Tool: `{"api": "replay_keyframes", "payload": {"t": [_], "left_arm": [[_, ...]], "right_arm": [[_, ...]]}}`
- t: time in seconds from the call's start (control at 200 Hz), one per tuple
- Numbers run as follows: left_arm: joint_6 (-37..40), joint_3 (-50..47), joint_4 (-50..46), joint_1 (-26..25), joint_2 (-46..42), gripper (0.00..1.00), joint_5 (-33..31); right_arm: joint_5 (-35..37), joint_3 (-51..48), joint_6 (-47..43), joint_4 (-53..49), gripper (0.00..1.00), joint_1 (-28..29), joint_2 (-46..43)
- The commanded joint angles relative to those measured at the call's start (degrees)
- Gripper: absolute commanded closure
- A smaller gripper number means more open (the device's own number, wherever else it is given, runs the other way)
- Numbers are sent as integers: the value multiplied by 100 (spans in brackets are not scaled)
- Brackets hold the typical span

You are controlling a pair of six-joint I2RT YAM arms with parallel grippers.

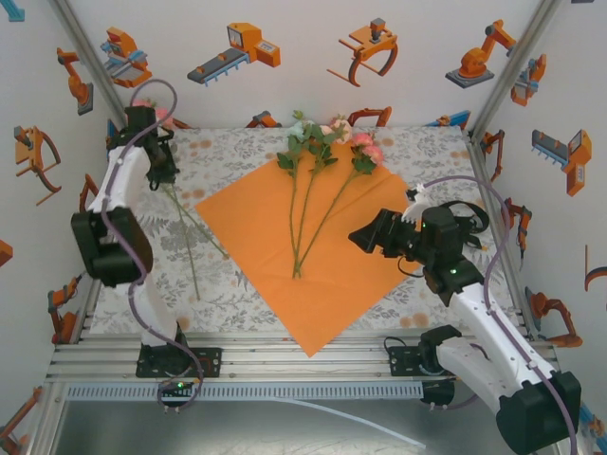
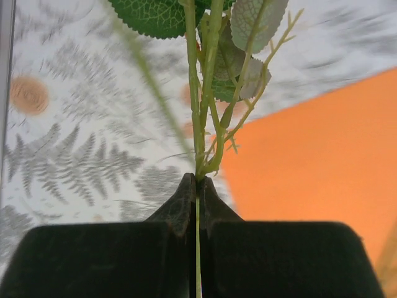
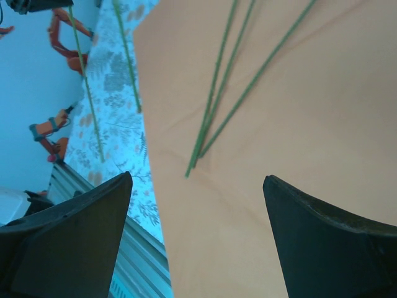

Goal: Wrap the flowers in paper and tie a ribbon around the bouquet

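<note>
Left wrist camera shows the left gripper (image 2: 197,181) clamped on one flower stem (image 2: 199,124) beside the orange paper (image 2: 322,161). Top external adds three flowers (image 1: 318,156) lying on that paper, with the right gripper (image 1: 358,235) spread wide over its right side.

Grey fern-print tablecloth (image 1: 228,294), white walls (image 1: 303,85) with orange robot pictures.

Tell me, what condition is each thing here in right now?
Paper: spread flat on the tablecloth, nothing wrapped.
Three flowers: lying loose on the paper, stems meeting.
Left gripper: shut on a flower stem, beside the paper.
Right gripper: open, empty, above the paper.
</note>
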Motion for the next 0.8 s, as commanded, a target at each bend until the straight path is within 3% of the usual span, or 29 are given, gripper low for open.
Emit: {"api": "replay_keyframes", "payload": {"t": [0.0,0.13,0.22,0.385,0.486,0.556,0.596,0.651,0.736,0.796], "left_arm": [[-1130,-590,1535,-420,-954,100,1690],[-2473,-938,3555,-1276,-929,100,2779],[-2579,-229,3894,-2105,-207,100,2948],[-1739,2453,2363,-3210,1769,100,2667],[-811,4570,936,-3600,3161,100,2029],[-414,6506,-379,-3692,4290,100,1174],[-339,7094,-748,-3685,4641,100,813],[-396,6716,-595,-3621,4566,100,546],[-597,5045,411,-3538,4069,100,738],[-600,4953,543,-3542,4122,100,740]], "right_arm": [[-349,-151,329,901,22,-24,-73],[-260,-167,539,1170,22,-26,-50],[-28,-131,596,983,22,-29,-97],[186,-86,559,502,22,-27,-363],[320,-103,485,232,22,-23,-580],[375,-72,386,48,22,-29,-680],[423,-62,331,-54,22,-29,-724],[535,-76,274,-150,22,-27,-743],[623,-141,275,-95,22,-27,-686],[602,-157,301,20,22,-27,-576]]}}
